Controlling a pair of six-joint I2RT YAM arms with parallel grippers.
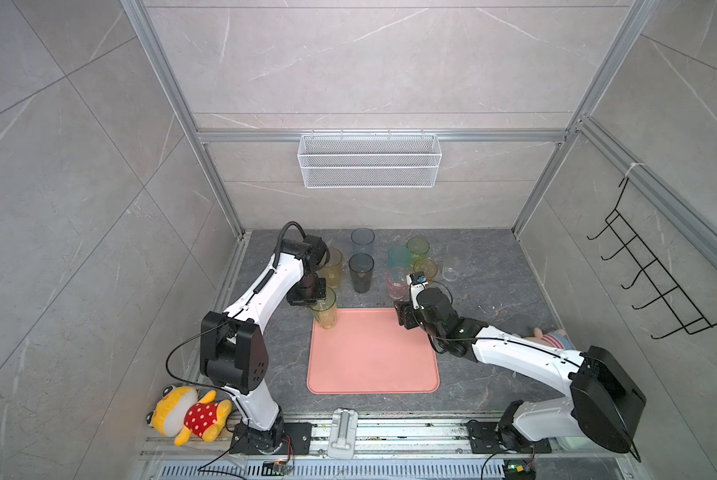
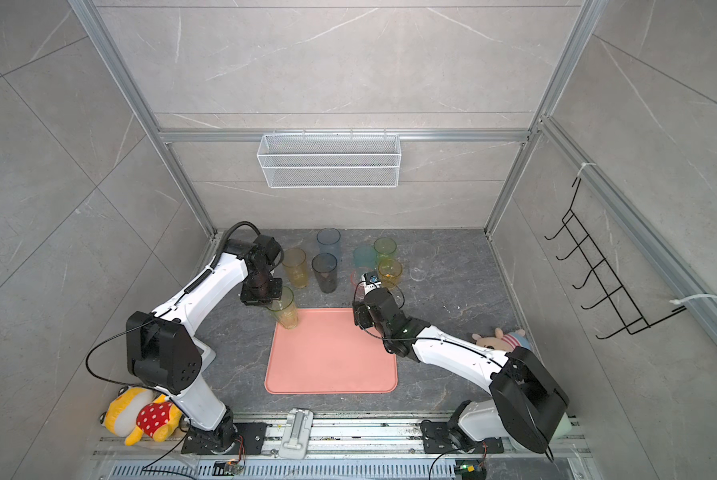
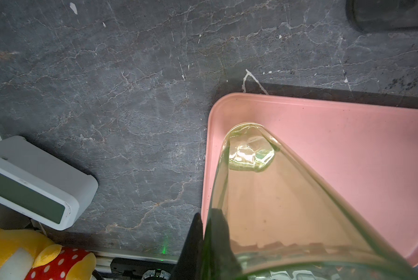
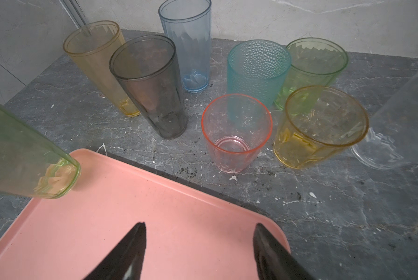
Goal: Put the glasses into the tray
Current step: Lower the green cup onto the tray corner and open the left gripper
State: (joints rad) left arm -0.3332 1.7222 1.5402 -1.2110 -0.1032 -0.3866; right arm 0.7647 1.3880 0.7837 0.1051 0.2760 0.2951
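Note:
My left gripper (image 3: pixel 206 215) is shut on the wall of a tall yellow-green glass (image 1: pixel 325 311) (image 3: pixel 276 194), one finger inside and one outside. The glass leans, its base over the far left corner of the salmon-pink tray (image 1: pixel 373 357) (image 4: pixel 130 206). My right gripper (image 4: pixel 199 225) hangs open and empty above the tray's far right corner. Behind the tray stand the other glasses: tall amber (image 4: pixel 96 63), smoky grey (image 4: pixel 149 87), blue-grey (image 4: pixel 186 46), teal (image 4: pixel 259 70), green (image 4: pixel 314 65), pink (image 4: pixel 237 133), short amber (image 4: pixel 319 128) and clear (image 4: pixel 397 109).
A white wire basket (image 1: pixel 369 160) hangs on the back wall and a black hook rack (image 1: pixel 656 282) on the right wall. Plush toys lie at the front left (image 1: pixel 190 415) and by the right arm (image 1: pixel 550 336). A white device (image 3: pixel 33 184) sits left of the tray.

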